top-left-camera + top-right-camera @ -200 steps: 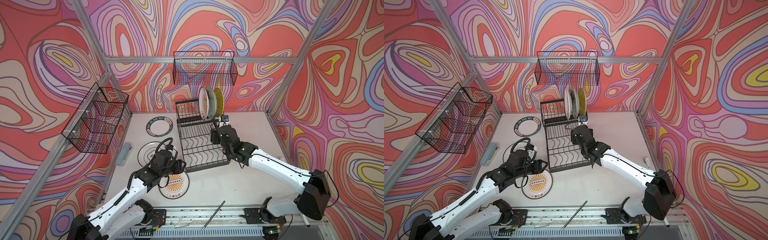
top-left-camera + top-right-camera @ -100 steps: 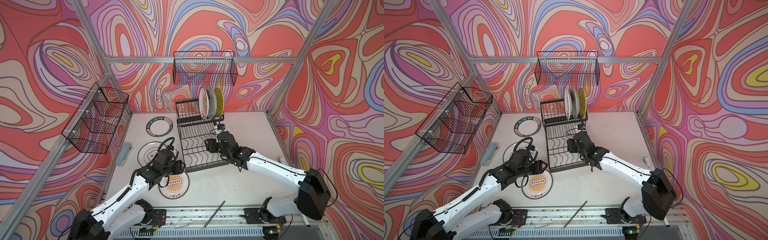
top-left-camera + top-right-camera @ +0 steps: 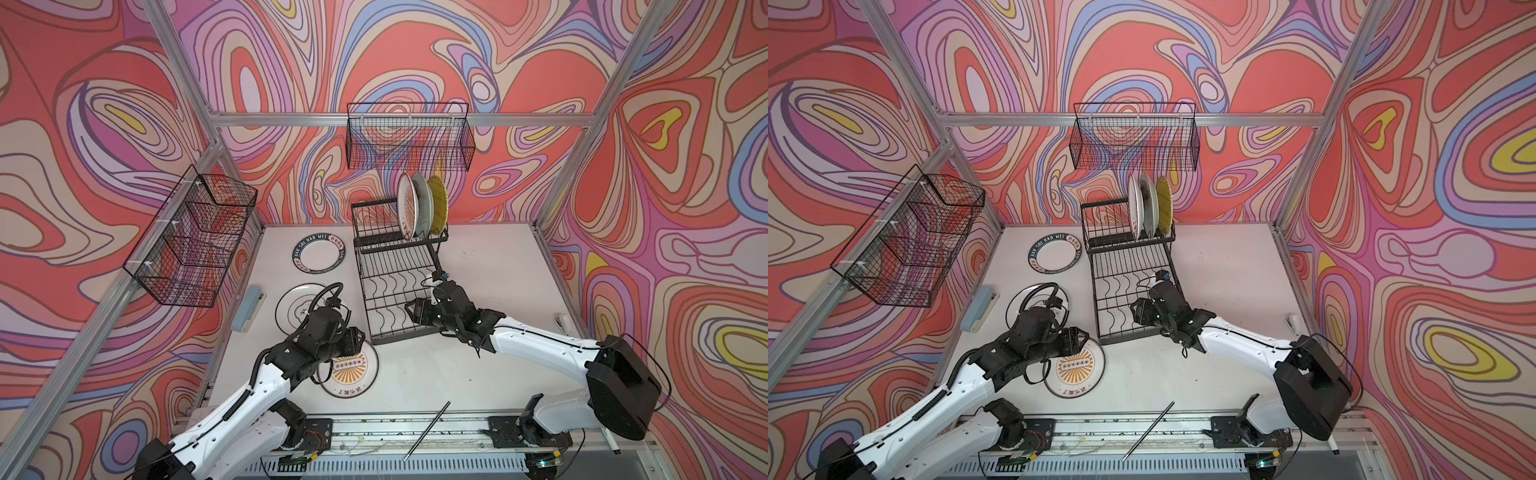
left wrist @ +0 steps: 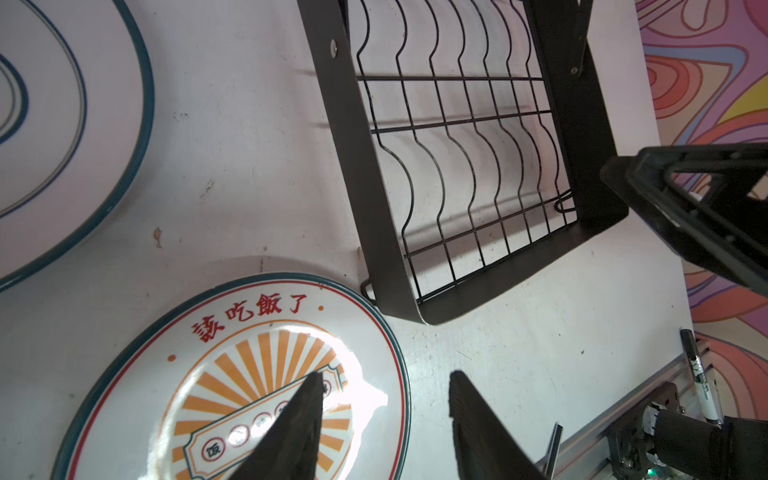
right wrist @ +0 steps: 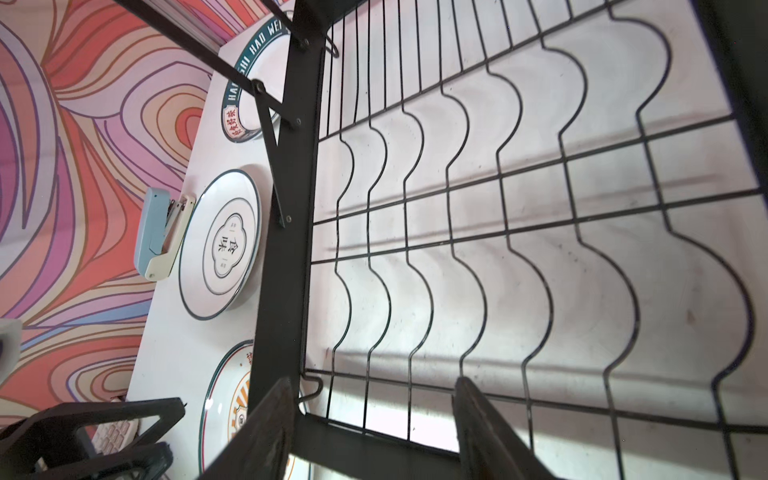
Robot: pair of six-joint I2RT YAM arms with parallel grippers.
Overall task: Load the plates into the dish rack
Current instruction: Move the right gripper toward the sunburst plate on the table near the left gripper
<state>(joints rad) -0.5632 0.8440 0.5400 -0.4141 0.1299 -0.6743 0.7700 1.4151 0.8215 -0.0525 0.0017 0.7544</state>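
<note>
— Where do the claws stand?
— The left gripper (image 4: pixel 384 376) is spread above the round white orange-sunburst plate (image 4: pixel 249 353), which lies flat beside the black wire dish rack (image 3: pixel 395 291). The right gripper (image 5: pixel 374 380) is spread and empty over its lower tray (image 5: pixel 282 291).
— Loaded?
— Three plates (image 3: pixel 407 208) stand upright in the upper tier (image 3: pixel 395 242).

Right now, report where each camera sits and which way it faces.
Top views: high over the robot's base, looking down at the dish rack; both arms show.
Left wrist: on the left arm, looking past the open left gripper at the sunburst plate.
Right wrist: on the right arm, looking past the open right gripper at the rack's lower tray.
Shared: both wrist views show plate and tray.
</note>
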